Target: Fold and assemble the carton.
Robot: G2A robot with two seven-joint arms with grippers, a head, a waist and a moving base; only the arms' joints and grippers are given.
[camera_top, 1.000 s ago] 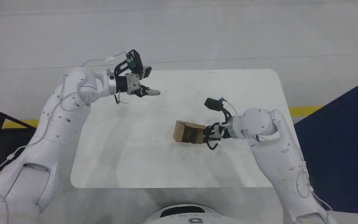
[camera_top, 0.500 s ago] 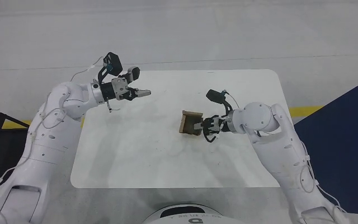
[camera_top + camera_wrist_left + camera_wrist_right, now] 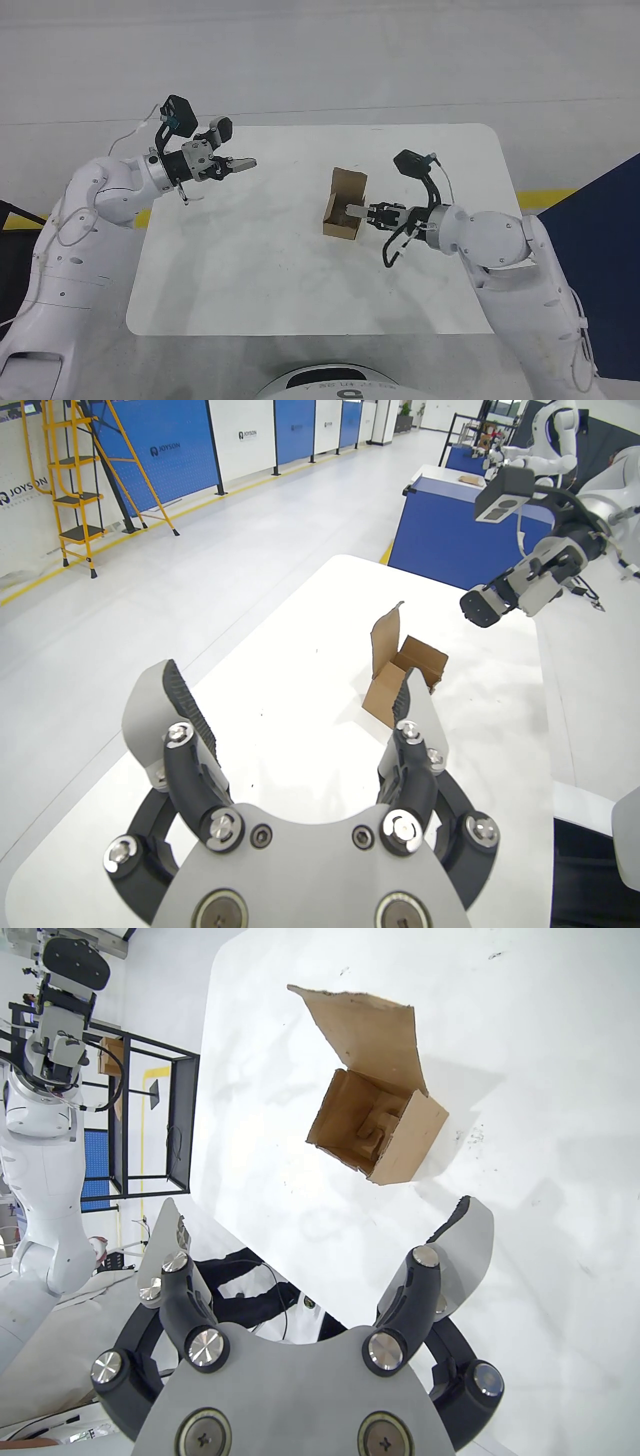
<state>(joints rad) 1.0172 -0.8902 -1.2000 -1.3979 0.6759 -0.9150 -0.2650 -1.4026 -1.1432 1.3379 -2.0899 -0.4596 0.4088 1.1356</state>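
Observation:
A small brown carton (image 3: 344,203) stands upright near the middle of the white table (image 3: 250,280). Its top is open and one long flap sticks up. The right wrist view looks into the carton (image 3: 375,1128), where the bottom flaps lie folded inside. My right gripper (image 3: 357,211) hovers just beside and above it, open, with nothing between its fingers (image 3: 467,1223). The left gripper (image 3: 240,163) is open and empty over the table's far left part, well away from the carton (image 3: 387,640). From there the right gripper (image 3: 482,607) is seen apart from the carton.
The table's rounded edges lie close on all sides, with grey floor around it. A blue partition (image 3: 450,540) stands past the table's right end. Bare tabletop stretches between the left gripper and the carton.
The carton went from lying on its side in the right gripper to standing upright a little farther back. The right gripper has let go of it. The left arm drew back leftward.

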